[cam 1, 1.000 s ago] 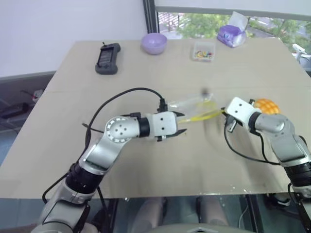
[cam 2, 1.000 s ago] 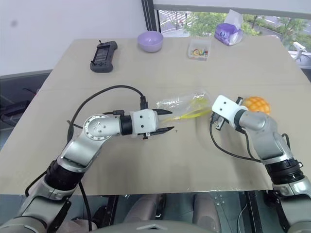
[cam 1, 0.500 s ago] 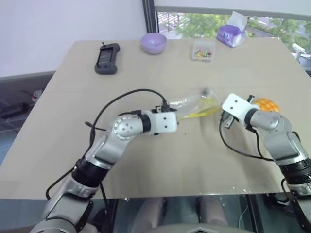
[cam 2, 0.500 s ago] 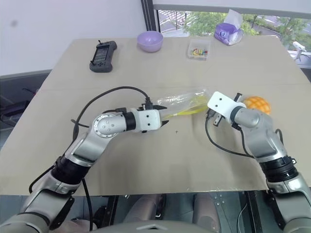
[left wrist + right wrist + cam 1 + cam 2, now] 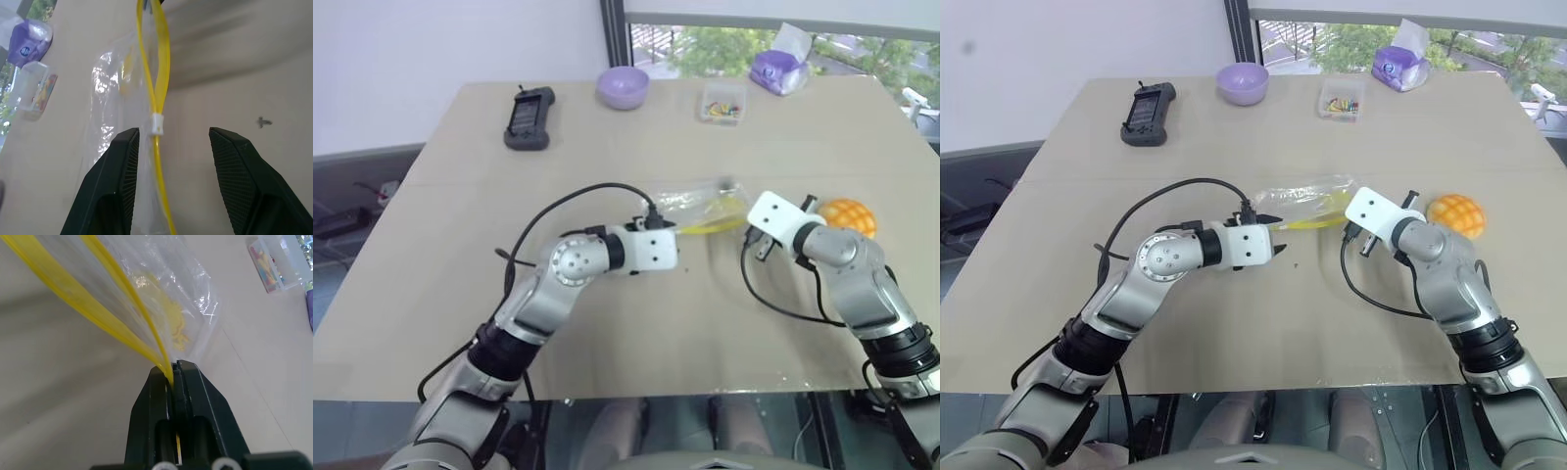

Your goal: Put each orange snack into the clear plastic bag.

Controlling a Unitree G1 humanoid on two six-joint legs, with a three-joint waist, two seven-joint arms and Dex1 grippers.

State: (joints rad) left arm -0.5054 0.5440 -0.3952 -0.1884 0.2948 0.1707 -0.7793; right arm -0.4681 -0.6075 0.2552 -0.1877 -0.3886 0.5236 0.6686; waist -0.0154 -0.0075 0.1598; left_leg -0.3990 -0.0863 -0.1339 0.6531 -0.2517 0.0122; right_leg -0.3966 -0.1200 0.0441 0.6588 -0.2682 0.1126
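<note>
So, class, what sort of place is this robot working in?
Probably an office or lab test room: a plain table by a window facing trees, with a black handheld controller, purple bowl and small clear box laid out as props.

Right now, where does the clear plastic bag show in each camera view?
Left eye view: the clear plastic bag lies mid-table between both arms.
Right eye view: same spot, between the arms.
Left wrist view: its yellow strip runs up between the open fingers.
Right wrist view: strip pinched in the shut right tool.
Shared landmark: the small clear box.
</note>
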